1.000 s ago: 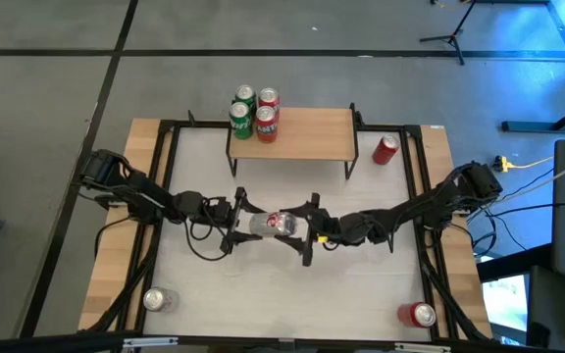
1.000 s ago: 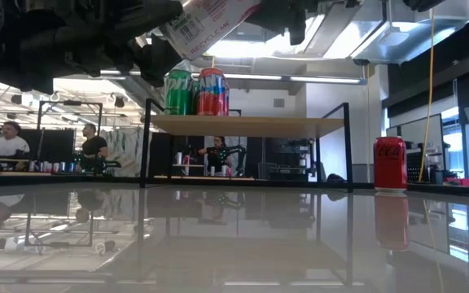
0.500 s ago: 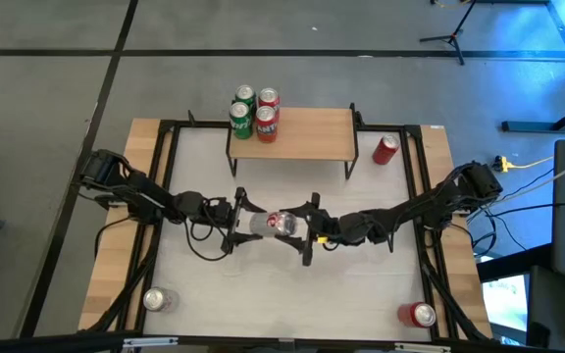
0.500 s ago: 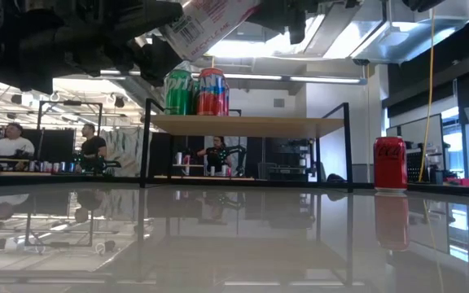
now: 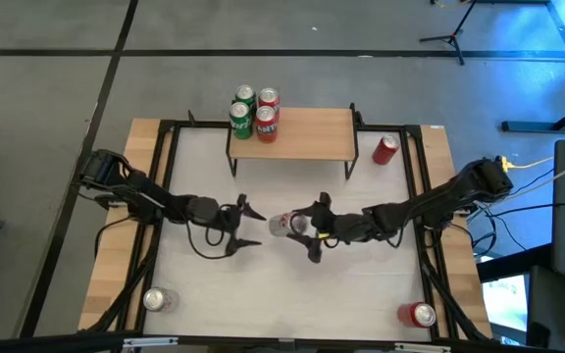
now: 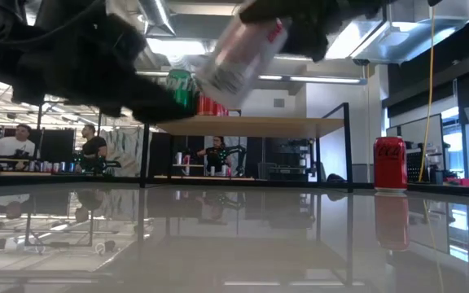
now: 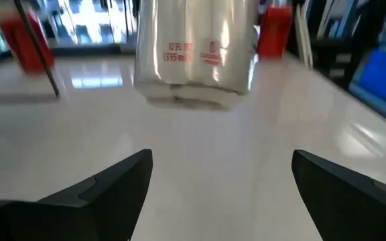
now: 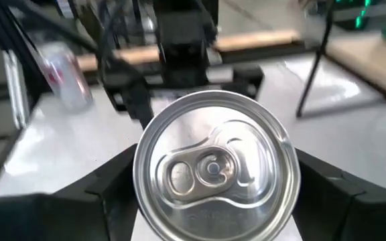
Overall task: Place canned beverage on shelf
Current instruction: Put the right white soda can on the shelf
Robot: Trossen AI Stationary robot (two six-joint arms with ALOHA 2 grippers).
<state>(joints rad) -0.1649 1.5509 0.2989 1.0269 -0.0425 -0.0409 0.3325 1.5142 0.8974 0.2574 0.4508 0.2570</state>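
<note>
Right gripper [image 5: 299, 227] clenched on the silver can [image 5: 282, 225], held in the air over the middle of the table [image 5: 361, 294].
Left gripper [image 5: 246, 227] just beside the can, fingers spread and apart from it. The shelf [image 5: 307, 134] stands at the table's far edge with four cans [image 5: 254, 111] grouped at its left end; a red can [image 5: 385, 149] stands on the table right of it.

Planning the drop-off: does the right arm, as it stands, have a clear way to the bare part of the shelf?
Probably yes. The right hand, shut on the silver can, is just in front of the shelf; the four cans crowd only one end.
</note>
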